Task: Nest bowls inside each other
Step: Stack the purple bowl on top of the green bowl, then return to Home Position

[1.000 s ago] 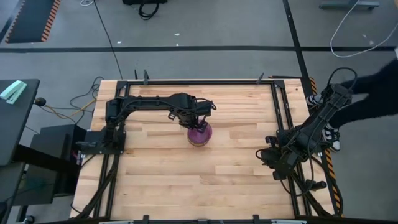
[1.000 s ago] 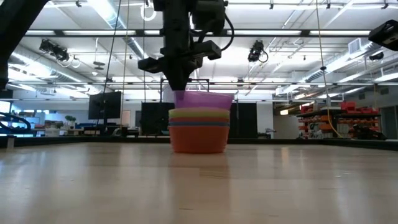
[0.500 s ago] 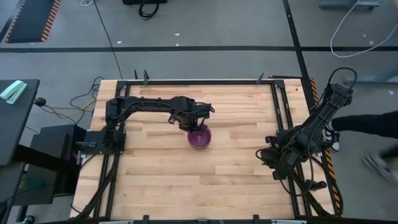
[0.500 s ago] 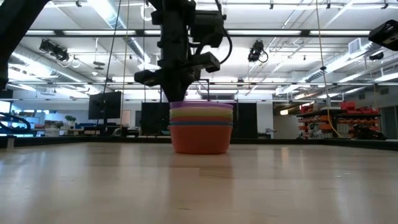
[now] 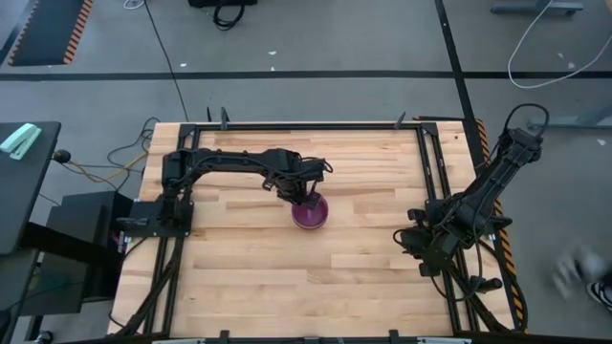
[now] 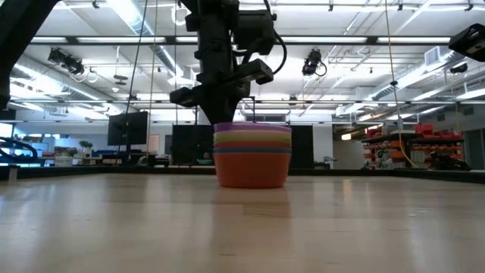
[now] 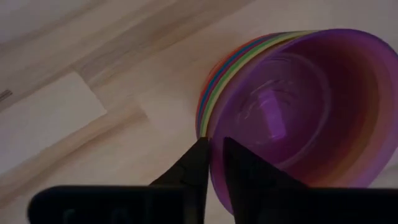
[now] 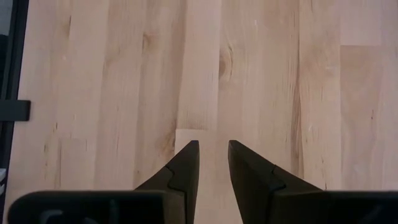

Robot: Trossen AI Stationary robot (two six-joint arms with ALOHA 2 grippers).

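Stands upright, mouth up, stack axis vertical: nested stack of small round glossy plastic bowls (image 6: 252, 155), near the middle of the light wooden butcher-block table (image 5: 363, 258), a little toward its far-left part in the high view. Topmost: purple bowl (image 7: 298, 112), rim level, hollow open to the overhead camera (image 5: 309, 212). Below it in the low view, thin coloured rims in bands, then the orange bowl (image 6: 252, 171) at the bottom carrying the rest; the left wrist view shows green, blue and orange-red rim edges peeking past the purple rim. Exact count of bowls and any pink or yellow rim: hard to make out.

Reaches over the stack from the table's left: left end effector (image 7: 211, 163), fingers narrow, opening loosely around the far-left wall of the purple bowl, one finger (image 7: 245, 168) inside the hollow and the other outside against the rims. In the low view, dark wrist and cabling (image 6: 223, 68) hang above the stack.

Waits well apart at the table's right edge: right end effector (image 8: 212, 165), fingers slightly parted over bare wood, holding nothing.

Around: black metal frame (image 5: 316, 124) along the table edges, grey floor beyond. Blurred shape at the lower right corner of the high view, cut off, not identifiable.
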